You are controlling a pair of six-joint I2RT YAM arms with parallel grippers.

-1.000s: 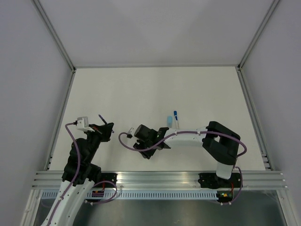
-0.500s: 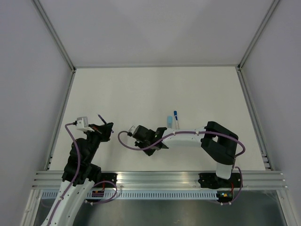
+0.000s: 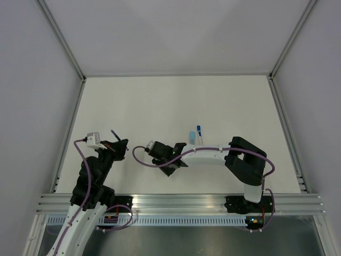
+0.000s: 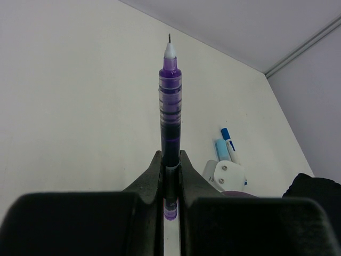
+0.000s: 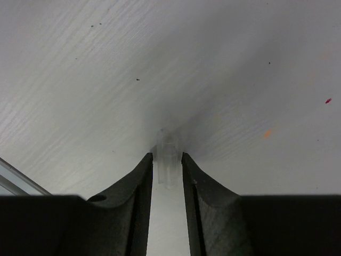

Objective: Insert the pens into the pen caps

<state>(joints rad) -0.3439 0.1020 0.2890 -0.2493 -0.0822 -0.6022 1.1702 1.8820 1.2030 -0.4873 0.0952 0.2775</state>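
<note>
My left gripper (image 3: 120, 145) (image 4: 170, 156) is shut on the dark purple-black pen (image 4: 170, 106), which it holds off the table with its bare tip pointing away; the pen's tip also shows in the top view (image 3: 114, 132). My right gripper (image 3: 171, 168) (image 5: 167, 156) points down close to the table, its jaws nearly closed around a pale translucent pen cap (image 5: 169, 162) at its fingertips. A pale blue cap (image 3: 191, 136) (image 4: 219, 149) and the white pen with blue ends (image 3: 200, 133) (image 4: 230, 145) lie side by side on the table beyond the right arm. The dark blue cap is on the white pen.
The white table (image 3: 176, 101) is walled on three sides, with metal rails along its left (image 3: 69, 133) and right (image 3: 287, 133) edges. The right arm's elbow (image 3: 248, 160) hangs over the near right of the table. The right wrist's white camera (image 4: 226, 173) shows in the left wrist view.
The right gripper has shifted a little away from the near edge of the table, staying low over the table. The left arm and its pen have not moved.
</note>
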